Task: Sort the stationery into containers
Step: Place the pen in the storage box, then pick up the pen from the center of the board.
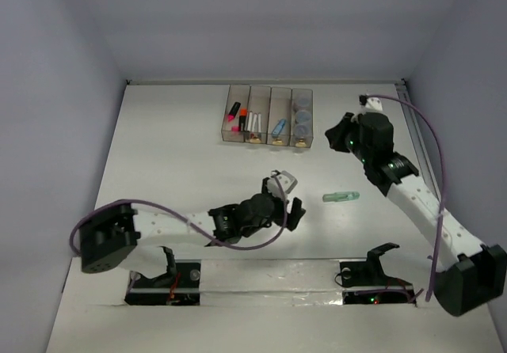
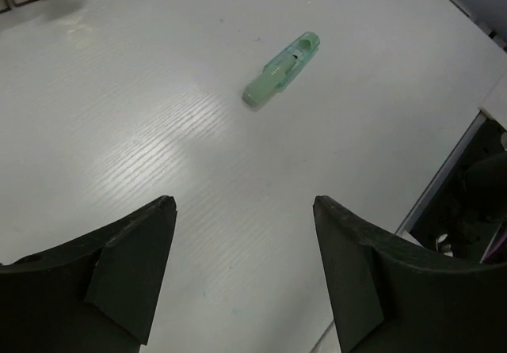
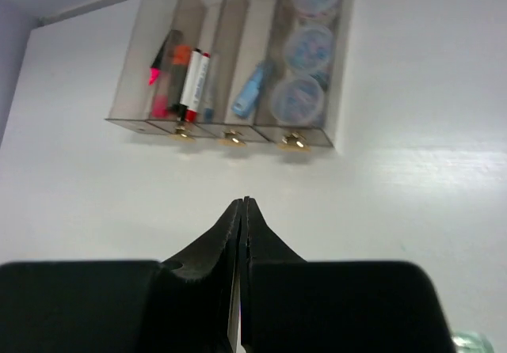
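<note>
Left tool (image 2: pixel 244 206) spread, empty, over the desk (image 2: pixel 119 131). Pale green marker (image 2: pixel 281 70) lies flat on the desk ahead of it, slightly right, well apart. Right tool (image 3: pixel 242 206) pressed together, holding nothing. Bins (image 3: pixel 135 68) ahead of it hold highlighters (image 3: pixel 158 72), pens (image 3: pixel 194 80), blue marker (image 3: pixel 249 92), pots (image 3: pixel 305 48).

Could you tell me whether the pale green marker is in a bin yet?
Out: the green marker lies on the table, apart from the bins.

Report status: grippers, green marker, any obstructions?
Left gripper open, empty. Right gripper shut, empty. Pale green marker loose on table, outside the bins. Nothing between left gripper and marker.
</note>
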